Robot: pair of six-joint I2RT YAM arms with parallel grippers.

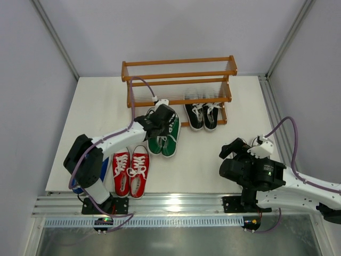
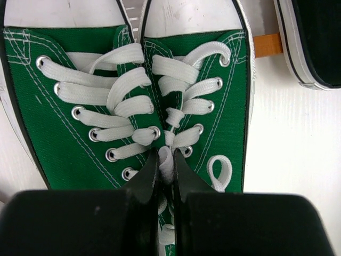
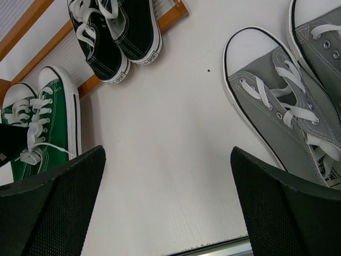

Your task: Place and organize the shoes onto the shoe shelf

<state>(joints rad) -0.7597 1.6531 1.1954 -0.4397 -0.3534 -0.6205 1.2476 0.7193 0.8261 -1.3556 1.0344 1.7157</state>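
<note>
Green sneakers sit as a pair at the middle of the top view, toes pointing up the frame to the bottom rail of the shoe shelf, on its left half. The left tool is clenched on them. In its wrist view, the black fingertips pinch the two touching inner edges low in the lacing, with a strip of white lace caught between. Whether the soles rest on the desk cannot be told.

Black sneakers lie side by side on the right half of the shelf's lowest tier, heels toward the lower edge of the frame, just right of the green pair and apart from it. Red sneakers stand on the desk at lower left, heels toward the bottom edge, beside the left arm.

At lower right, the right tool is released, its fingers spread wide over bare desk. Grey sneakers lie at the right edge of its wrist view, well apart from the shelf.
</note>
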